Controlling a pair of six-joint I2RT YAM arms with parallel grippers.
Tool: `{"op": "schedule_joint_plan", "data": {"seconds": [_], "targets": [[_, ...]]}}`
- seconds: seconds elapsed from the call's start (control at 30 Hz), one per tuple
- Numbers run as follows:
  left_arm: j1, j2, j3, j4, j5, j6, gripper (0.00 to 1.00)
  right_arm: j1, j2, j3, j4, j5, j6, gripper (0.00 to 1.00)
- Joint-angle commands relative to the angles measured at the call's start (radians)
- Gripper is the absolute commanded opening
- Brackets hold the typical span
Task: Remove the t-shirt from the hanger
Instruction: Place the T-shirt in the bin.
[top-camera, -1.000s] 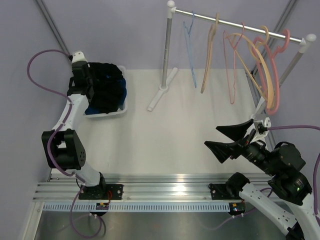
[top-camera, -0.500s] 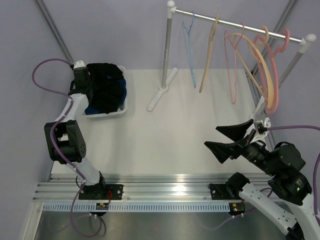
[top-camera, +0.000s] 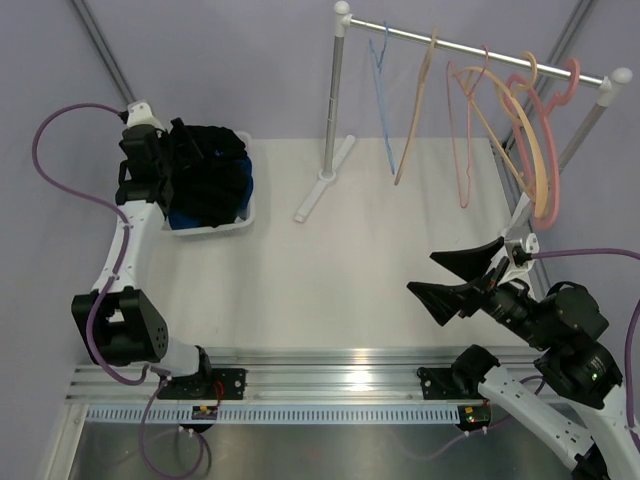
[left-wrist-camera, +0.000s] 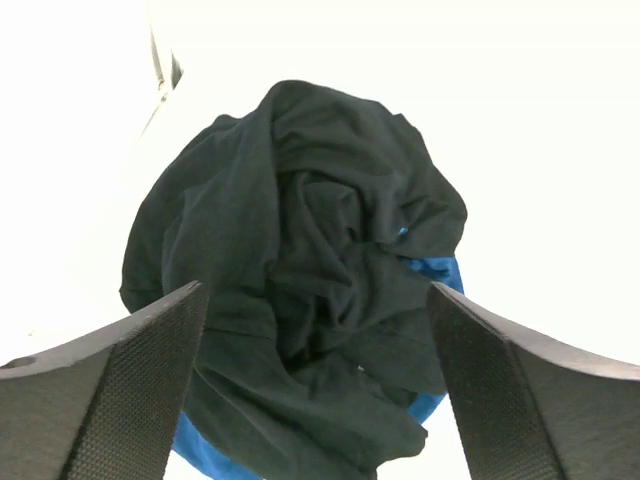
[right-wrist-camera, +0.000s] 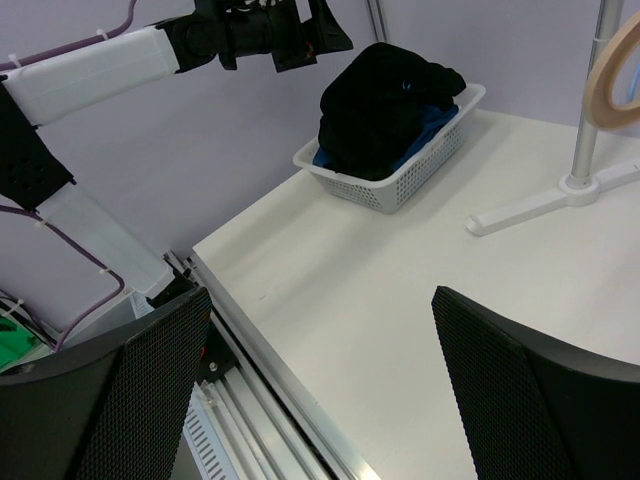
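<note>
A crumpled black t-shirt (top-camera: 210, 170) lies in the white basket (top-camera: 215, 230) at the far left, on top of a blue garment (left-wrist-camera: 440, 270). My left gripper (top-camera: 165, 170) hovers over it, open, and the left wrist view shows the t-shirt (left-wrist-camera: 300, 250) below the spread fingers with nothing between them. Several bare hangers (top-camera: 462, 130) hang on the rack rail (top-camera: 470, 45) at the back right. My right gripper (top-camera: 422, 272) stands open above the table at the front right, holding nothing.
The rack's white post and foot (top-camera: 320, 185) stand on the table right of the basket. Its other post (top-camera: 590, 120) rises just behind my right arm. The metal rail (top-camera: 320, 385) runs along the near edge.
My left gripper has opened and pulled back to the left over the basket. The black t-shirt stays in the basket. The tan hanger sways slightly. The right arm has not moved.
</note>
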Motion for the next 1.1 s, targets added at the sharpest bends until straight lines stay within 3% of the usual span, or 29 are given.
{"op": "schedule_joint_plan", "data": {"seconds": [0.0, 0.07, 0.13, 0.23, 0.27, 0.3, 0.5, 0.67, 0.8, 0.93, 1.07], "targets": [[-0.002, -0.052, -0.023, -0.013, 0.009, -0.015, 0.98, -0.002, 0.04, -0.004, 0.022, -0.023, -0.015, 1.0], [0.036, -0.064, -0.037, -0.022, -0.051, -0.047, 0.97, -0.002, 0.075, -0.006, 0.023, -0.025, -0.015, 1.0], [0.078, -0.063, -0.056, -0.011, -0.079, -0.12, 0.86, -0.002, 0.096, -0.006, 0.025, -0.028, -0.015, 0.99], [0.152, -0.042, -0.094, 0.054, -0.015, -0.219, 0.33, -0.002, 0.114, -0.004, 0.023, -0.04, -0.016, 0.99], [0.173, -0.022, -0.095, 0.065, -0.008, -0.237, 0.07, -0.002, 0.113, -0.006, 0.023, -0.045, -0.015, 0.99], [0.178, -0.008, -0.077, 0.072, -0.013, -0.248, 0.0, -0.002, 0.108, -0.006, 0.023, -0.046, -0.015, 0.99], [0.196, 0.147, 0.026, 0.067, -0.1, -0.24, 0.0, -0.002, 0.048, 0.0, 0.0, -0.057, -0.018, 1.0], [0.253, 0.3, 0.105, 0.086, -0.082, -0.32, 0.0, -0.002, 0.013, 0.003, -0.012, -0.031, -0.018, 0.99], [0.262, 0.385, 0.187, 0.081, -0.108, -0.302, 0.0, -0.002, 0.005, -0.003, -0.004, -0.014, -0.016, 1.0], [0.275, 0.458, 0.233, 0.11, -0.048, -0.317, 0.0, -0.002, 0.022, -0.006, 0.002, -0.022, -0.01, 1.0], [0.276, 0.483, 0.237, 0.147, 0.12, -0.354, 0.0, -0.002, 0.037, -0.007, 0.01, -0.028, -0.007, 0.99]]}}
